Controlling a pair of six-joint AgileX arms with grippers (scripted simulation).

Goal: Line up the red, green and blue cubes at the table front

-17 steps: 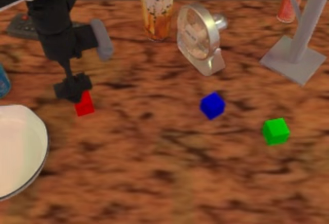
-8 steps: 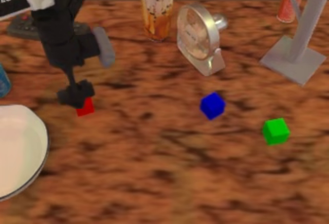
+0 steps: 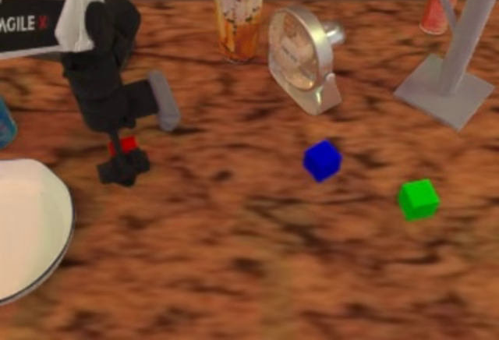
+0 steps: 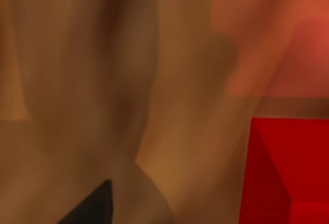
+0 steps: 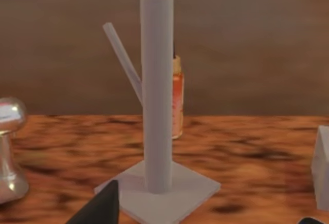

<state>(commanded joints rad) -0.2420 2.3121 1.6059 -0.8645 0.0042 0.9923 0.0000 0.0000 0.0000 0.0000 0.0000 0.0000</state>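
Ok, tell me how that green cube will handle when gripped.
The green cube looks rigid, with flat faces, so it should sit stable and not roll. Its glossy finish may be slippery between fingers. Being small, it is probably light.

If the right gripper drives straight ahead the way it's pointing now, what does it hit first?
Probably the grey stand: its upright post sits almost dead centre in the right wrist view, on a square base on the table. Nothing shows between them, though the depth is unclear.

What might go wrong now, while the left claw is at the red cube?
1. In the top view the left claw covers most of the red cube, so an off-centre grip could let it slip.
2. The white plate lies close beside the claw; a sweep toward the table front could clip its rim.
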